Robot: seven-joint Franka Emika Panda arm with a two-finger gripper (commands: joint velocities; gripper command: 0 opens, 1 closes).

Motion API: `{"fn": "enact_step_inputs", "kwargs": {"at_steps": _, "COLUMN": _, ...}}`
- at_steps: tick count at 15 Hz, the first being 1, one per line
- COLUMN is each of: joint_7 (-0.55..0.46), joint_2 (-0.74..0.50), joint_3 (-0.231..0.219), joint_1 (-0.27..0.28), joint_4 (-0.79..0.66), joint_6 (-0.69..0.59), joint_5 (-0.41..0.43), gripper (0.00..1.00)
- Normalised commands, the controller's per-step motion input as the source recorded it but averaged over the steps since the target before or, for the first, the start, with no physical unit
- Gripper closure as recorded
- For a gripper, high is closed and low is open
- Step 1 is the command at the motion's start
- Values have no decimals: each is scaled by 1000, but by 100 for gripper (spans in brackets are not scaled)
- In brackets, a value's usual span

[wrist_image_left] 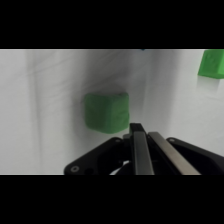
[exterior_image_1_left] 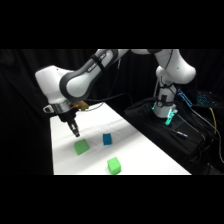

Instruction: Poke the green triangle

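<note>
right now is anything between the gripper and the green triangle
Nothing visible is. The gripper hangs just above the green triangle, only bare table between them. The blue block and lime block sit off to the side.

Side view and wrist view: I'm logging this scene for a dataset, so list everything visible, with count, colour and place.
green triangle: one, mid-green, left part of the table, just below the gripper; centre of the wrist view.
lime-green block: one, near front edge.
blue block: one, right of the triangle.
table: one, white.
black cloth-covered stand: one, beside the table, cables on it.
gripper: one, black fingers together, above the triangle.
</note>
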Motion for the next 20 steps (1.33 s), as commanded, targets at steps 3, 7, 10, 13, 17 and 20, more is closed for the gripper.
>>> {"fn": "enact_step_inputs", "kwargs": {"at_steps": 3, "joint_7": -23, "joint_2": 435, "joint_3": 113, "joint_1": -122, "joint_4": 570, "joint_6": -213, "joint_5": 158, "gripper": 98}}
{"fn": "enact_step_inputs", "kwargs": {"at_steps": 7, "joint_7": 14, "joint_2": 400, "joint_3": 89, "joint_1": -93, "joint_4": 546, "joint_6": -268, "joint_5": 117, "gripper": 98}}
{"fn": "enact_step_inputs", "kwargs": {"at_steps": 10, "joint_7": 58, "joint_2": 373, "joint_3": 54, "joint_1": -49, "joint_4": 508, "joint_6": -272, "joint_5": 64, "gripper": 98}}
{"fn": "enact_step_inputs", "kwargs": {"at_steps": 13, "joint_7": 65, "joint_2": 312, "joint_3": 44, "joint_1": -32, "joint_4": 471, "joint_6": -280, "joint_5": 37, "gripper": 98}}
{"fn": "enact_step_inputs", "kwargs": {"at_steps": 17, "joint_7": 53, "joint_2": 52, "joint_3": 30, "joint_1": -16, "joint_4": 199, "joint_6": -149, "joint_5": 18, "gripper": 98}}
{"fn": "enact_step_inputs", "kwargs": {"at_steps": 20, "joint_7": 23, "joint_2": -358, "joint_3": 29, "joint_1": -16, "joint_4": -250, "joint_6": -2, "joint_5": 17, "gripper": 98}}
